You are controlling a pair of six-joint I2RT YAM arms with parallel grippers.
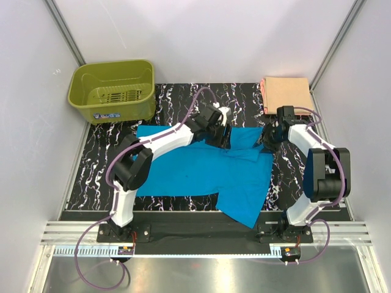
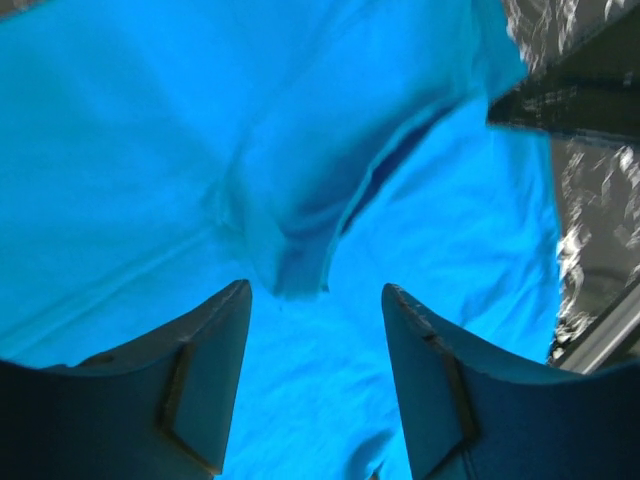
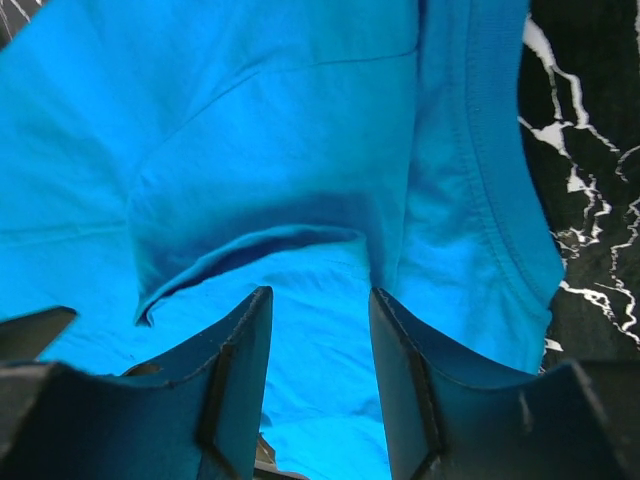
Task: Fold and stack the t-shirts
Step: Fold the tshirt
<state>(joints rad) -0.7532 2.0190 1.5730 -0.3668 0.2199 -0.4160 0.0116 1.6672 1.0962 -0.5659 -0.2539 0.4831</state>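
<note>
Plainly, the left gripper (image 2: 315, 290) and right gripper (image 3: 320, 295) sat over the bright turquoise-blue cloth t-shirt (image 1: 201, 171), both jaws parted, holding nothing.

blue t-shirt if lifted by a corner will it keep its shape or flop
Probably floppy: the blue t-shirt lies in soft wrinkles and overlapping folds. Lifted by a corner, it would likely hang and trail. Pushed, it would probably bunch like the raised flap already there, not slide whole.
</note>
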